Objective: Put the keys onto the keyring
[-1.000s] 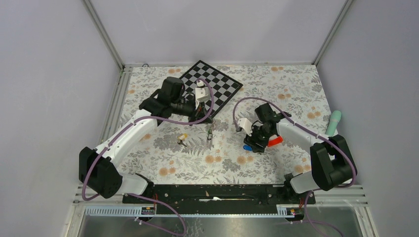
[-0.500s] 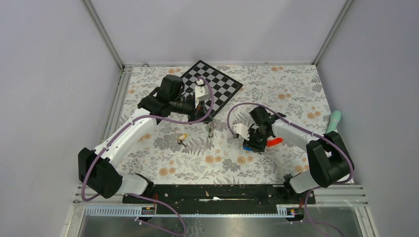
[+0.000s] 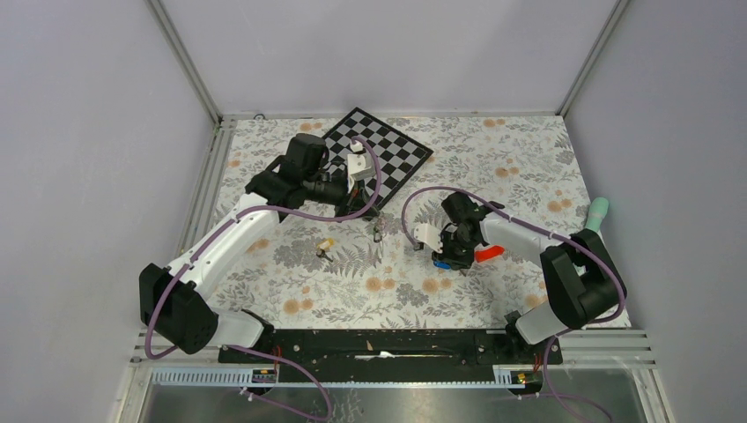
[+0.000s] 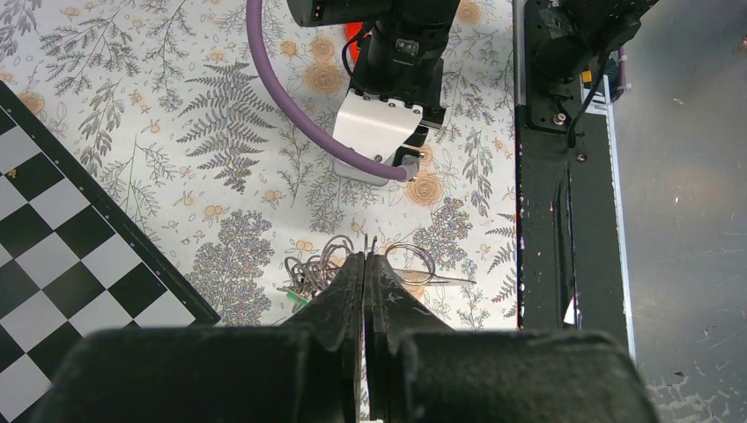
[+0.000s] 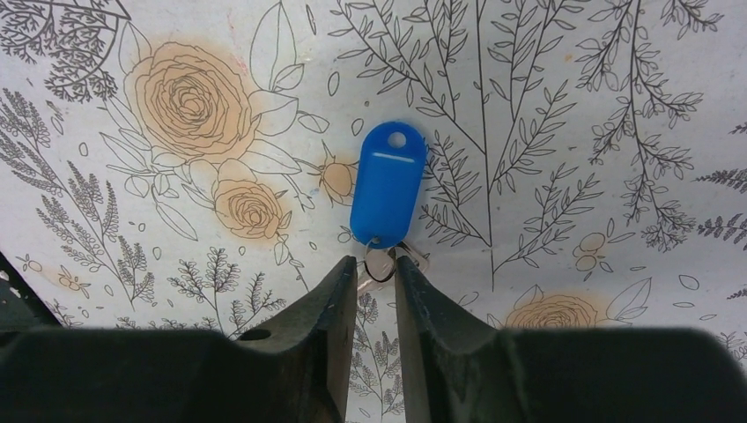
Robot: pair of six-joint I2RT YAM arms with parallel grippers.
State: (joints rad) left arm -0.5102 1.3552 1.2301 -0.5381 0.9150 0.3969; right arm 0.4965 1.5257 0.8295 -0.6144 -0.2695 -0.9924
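Floral cloth [image 5: 573, 132] bears a blue-tagged key [image 5: 388, 194], its metal end perhaps pinched by the narrowed right hand [image 5: 376, 266]; left hand [image 4: 365, 257] closed.

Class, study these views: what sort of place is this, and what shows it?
Probably a robot test cell: white-and-black left arm and right arm bolted to a black rail, grey panel walls enclosing a floral-covered table.
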